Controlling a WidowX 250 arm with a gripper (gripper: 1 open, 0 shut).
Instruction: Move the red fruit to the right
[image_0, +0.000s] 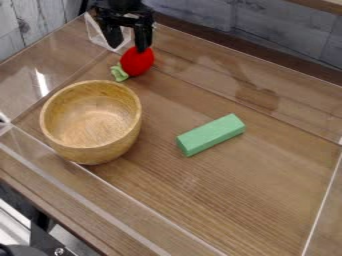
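Observation:
The red fruit (136, 59) is small, round and bright red, with a green leafy bit at its lower left. It lies on the wooden table at the back left, just beyond the wooden bowl (91, 120). My black gripper (128, 43) hangs directly above and behind the fruit. It is open, its two fingers spread with nothing between them. The fingertips (143, 44) end just over the top of the fruit; whether they touch it I cannot tell.
A green rectangular block (211, 134) lies right of the bowl, near the table's middle. Clear plastic walls (327, 190) ring the work area. A grey plank wall runs along the back.

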